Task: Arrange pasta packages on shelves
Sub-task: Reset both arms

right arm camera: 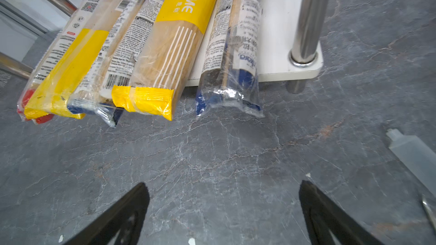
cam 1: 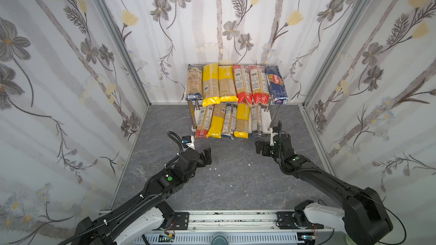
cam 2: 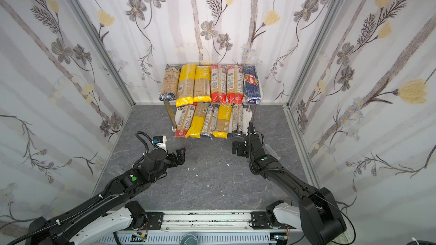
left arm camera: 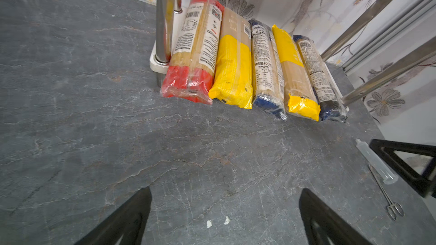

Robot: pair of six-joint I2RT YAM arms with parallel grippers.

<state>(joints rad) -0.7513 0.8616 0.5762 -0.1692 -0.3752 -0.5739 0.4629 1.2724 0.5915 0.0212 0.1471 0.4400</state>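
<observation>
Barilla pack (cam 1: 276, 84) on shelves (right arm camera: 278, 43); yellow bag (right arm camera: 174, 38) reads STATIME.

Bright, soft white light filled the booth in both top views, even across the grey bench (cam 1: 226, 185), with only faint, diffuse shadows. The wide lens bowed the wall posts (cam 1: 114, 31) and stretched the wallpaper (cam 1: 47, 90) toward the edges. Up close, the right wrist view caught a glare streak on a metal leg (right arm camera: 309, 15) of the shelves (right arm camera: 278, 31) and glints on the clear wrap of the pasta packages (right arm camera: 226, 95). My right pincer (right arm camera: 223, 183) and left pincer (left arm camera: 225, 190) showed as dark, soft-edged wedges, out of focus. The syringe (left arm camera: 375, 161) looked hazy.
</observation>
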